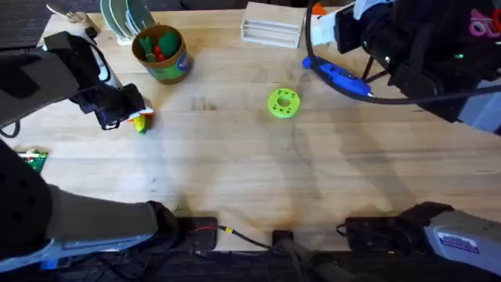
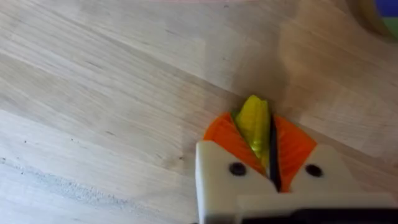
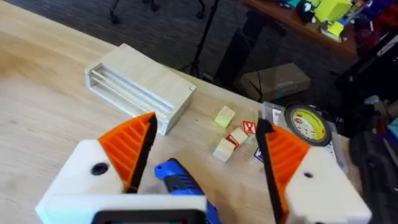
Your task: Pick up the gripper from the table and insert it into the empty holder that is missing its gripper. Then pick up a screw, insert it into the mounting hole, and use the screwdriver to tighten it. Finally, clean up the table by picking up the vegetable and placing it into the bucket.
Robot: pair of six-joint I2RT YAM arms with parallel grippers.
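Left gripper (image 2: 264, 152): fingers clamped on vegetable (image 2: 254, 124), low over tabletop (image 1: 235, 157), near bucket (image 1: 162, 55) | Right gripper (image 3: 205, 155): fingers spread wide, holding nothing, above screwdriver (image 3: 180, 180) at far right of tabletop | Bucket: upright, far left, red and green toy pieces inside.

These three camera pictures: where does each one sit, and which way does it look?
Overhead: above the arm bases, looking down and forward over the wooden table; both arms show.
Left wrist: on the left gripper, shut on the small yellow toy vegetable.
Right wrist: on the open right gripper, over the blue pen-shaped screwdriver.
Overhead and left wrist share the vegetable.
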